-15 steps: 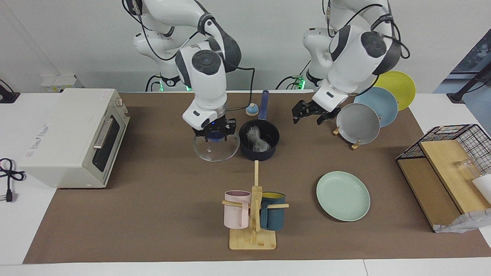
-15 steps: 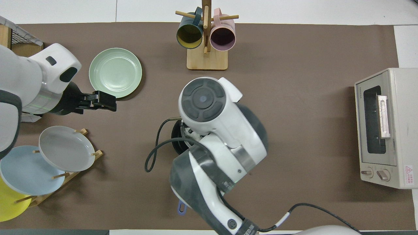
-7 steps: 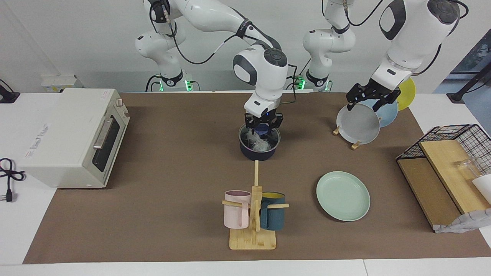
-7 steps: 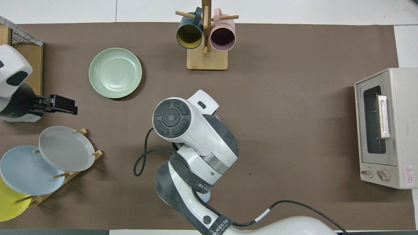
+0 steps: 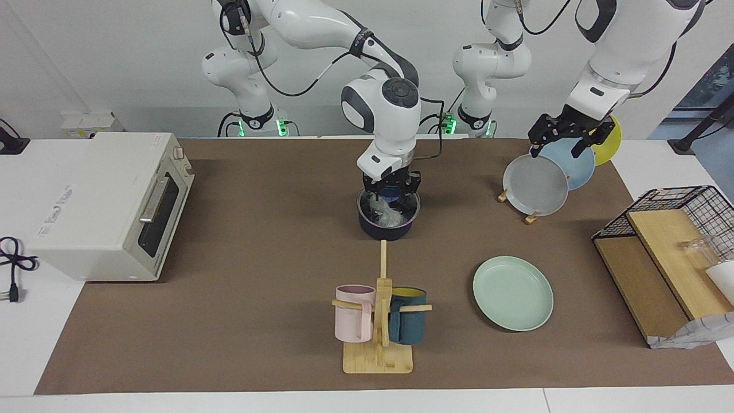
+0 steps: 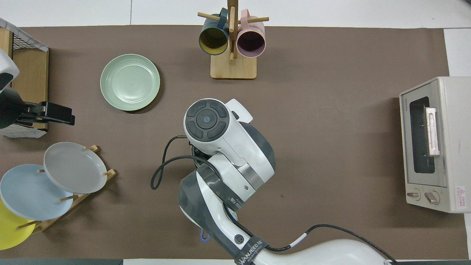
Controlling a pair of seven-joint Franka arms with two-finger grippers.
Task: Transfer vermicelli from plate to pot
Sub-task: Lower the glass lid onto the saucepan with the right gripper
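The dark navy pot (image 5: 387, 228) stands in the middle of the table, its blue handle end showing in the overhead view (image 6: 203, 236). The vermicelli (image 5: 385, 214) lies inside it, seen through a glass lid (image 5: 408, 210) that rests on the pot's rim. My right gripper (image 5: 391, 189) is down on the lid's knob and shut on it. In the overhead view the right arm hides the pot. The mint-green plate (image 5: 513, 293) (image 6: 130, 82) is bare. My left gripper (image 5: 565, 136) (image 6: 60, 114) is open and empty, raised over the plate rack.
A plate rack holds grey (image 5: 536, 184), light blue and yellow plates. A mug tree (image 5: 378, 321) holds pink and teal mugs. A toaster oven (image 5: 109, 203) stands at the right arm's end. A wire basket with wooden boards (image 5: 665, 229) stands at the left arm's end.
My right gripper carried the glass lid from beside the pot onto the pot. My left gripper rose and drew back toward the plate rack.
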